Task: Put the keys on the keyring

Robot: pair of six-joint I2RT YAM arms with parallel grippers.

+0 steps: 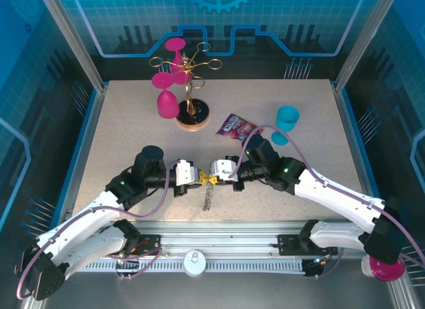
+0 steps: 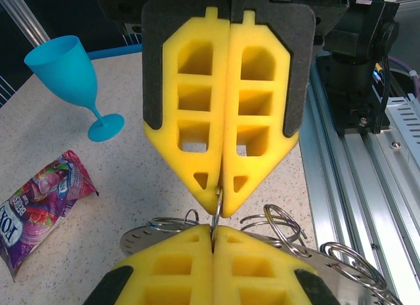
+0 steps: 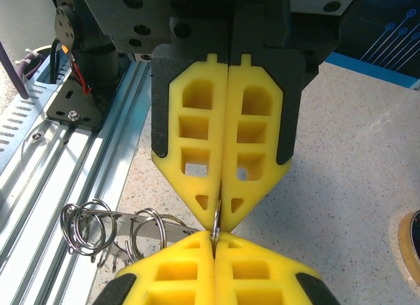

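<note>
- While the flat dark grey metal keyring [image 2: 141,238], fringed all round with thin silver wire loops [image 2: 283,221], is held up between the two arms near the front edge of the speckled pale table [image 1: 119,143], part of it dangles below the meeting claw tips. Whether its low end touches the table cannot be told.
- The left claw [image 2: 213,234] has its yellow fingers pressed together, pinching one thin wire loop.
- The right claw [image 2: 222,201] is likewise pressed together on what looks like the same loop, tip to tip with the left.
- Handling, as a judgement: the ring seems light and stiff. The loops look springy, smooth and slippery, so they may twist or slide out of soft pads, and they could bend if over-pulled.
- Probable best hold: the flat plate for steadiness, or a single loop near its root for prying it open.
- Textures: the yellow pads [image 2: 256,265] are cut into open cells and backed in matt black, and the wire is glossy.
</note>
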